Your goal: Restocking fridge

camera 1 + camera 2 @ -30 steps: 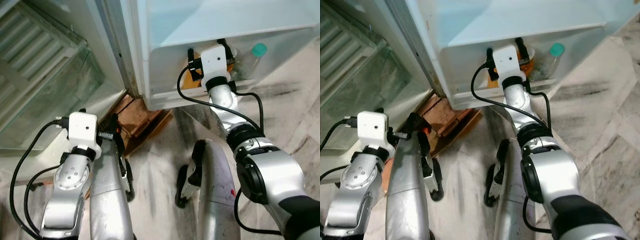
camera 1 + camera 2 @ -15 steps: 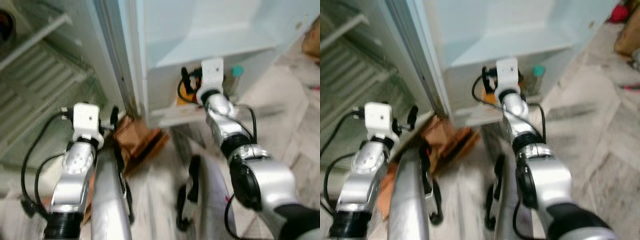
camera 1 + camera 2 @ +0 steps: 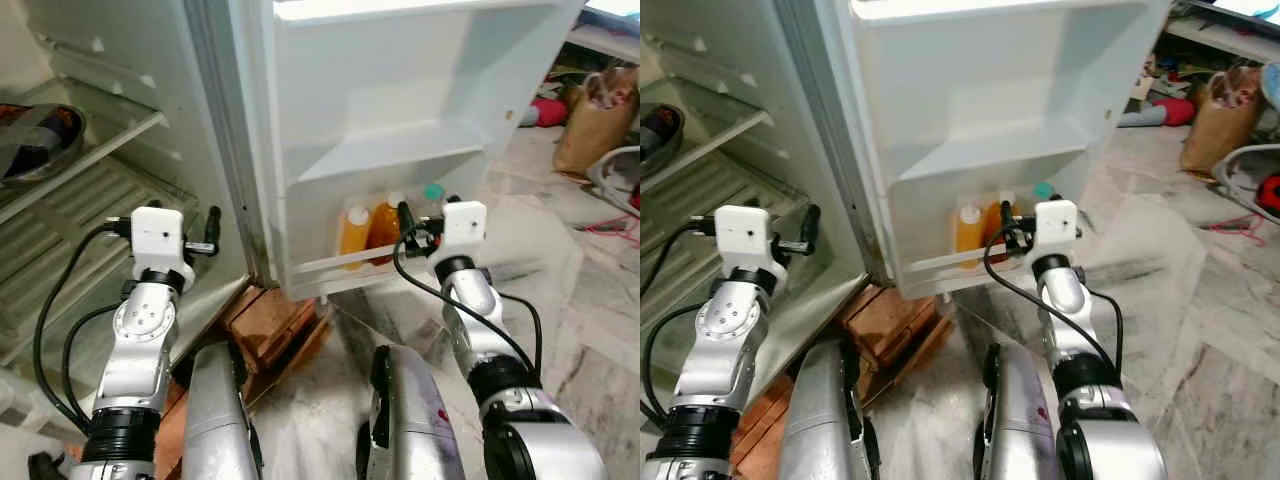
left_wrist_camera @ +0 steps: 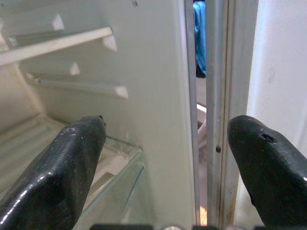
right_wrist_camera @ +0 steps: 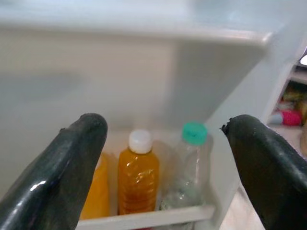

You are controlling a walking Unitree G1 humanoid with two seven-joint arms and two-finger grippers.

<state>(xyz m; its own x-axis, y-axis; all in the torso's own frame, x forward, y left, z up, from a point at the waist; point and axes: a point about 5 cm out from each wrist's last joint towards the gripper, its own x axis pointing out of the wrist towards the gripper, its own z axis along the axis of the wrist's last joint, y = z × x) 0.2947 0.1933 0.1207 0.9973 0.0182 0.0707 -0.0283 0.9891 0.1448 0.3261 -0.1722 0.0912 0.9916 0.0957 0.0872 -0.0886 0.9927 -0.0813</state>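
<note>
Left eye view: the open fridge door (image 3: 400, 130) fills the upper centre, orange juice bottles (image 3: 352, 235) on its bottom shelf; marble floor (image 3: 560, 270) lower right. Right wrist view: right gripper (image 5: 163, 158) spread wide, empty, facing a green-capped clear bottle (image 5: 192, 163). Left wrist view: left gripper (image 4: 165, 163) open before the fridge shelves (image 4: 57, 40).

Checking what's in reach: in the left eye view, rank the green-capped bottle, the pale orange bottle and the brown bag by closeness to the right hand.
1. Green-capped bottle, door shelf, right beside the right hand.
2. Pale orange bottle, same shelf, at its far end from the hand.
3. Brown bag, on the floor to the robot's right.
</note>
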